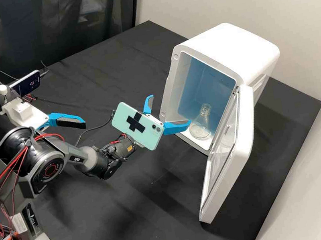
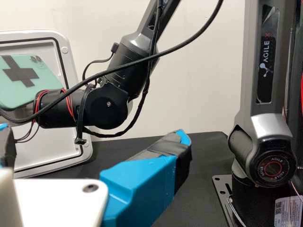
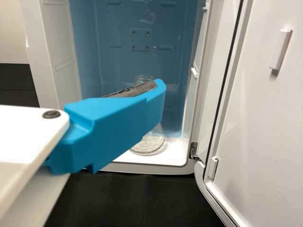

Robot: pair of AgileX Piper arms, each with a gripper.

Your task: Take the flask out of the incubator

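Observation:
A clear glass flask (image 1: 202, 122) stands upright on the floor of the white incubator (image 1: 234, 49), which has a blue interior. The incubator door (image 1: 229, 145) hangs open toward the bench front. My right gripper (image 1: 164, 113) is open just outside the opening, level with the flask and not touching it. In the right wrist view one blue finger (image 3: 118, 118) crosses in front of the flask (image 3: 151, 142), hiding its middle. My left gripper (image 1: 72, 121) hangs open and empty over the bench far to the left, with one of its fingers (image 2: 156, 170) in the left wrist view.
A mint phone (image 1: 139, 125) is strapped to the right wrist, and another phone (image 1: 26, 82) sits by the left arm. The open door (image 3: 265, 118) stands to the right of the opening. Bare black bench (image 1: 141, 204) lies in front; its edge runs close behind the incubator.

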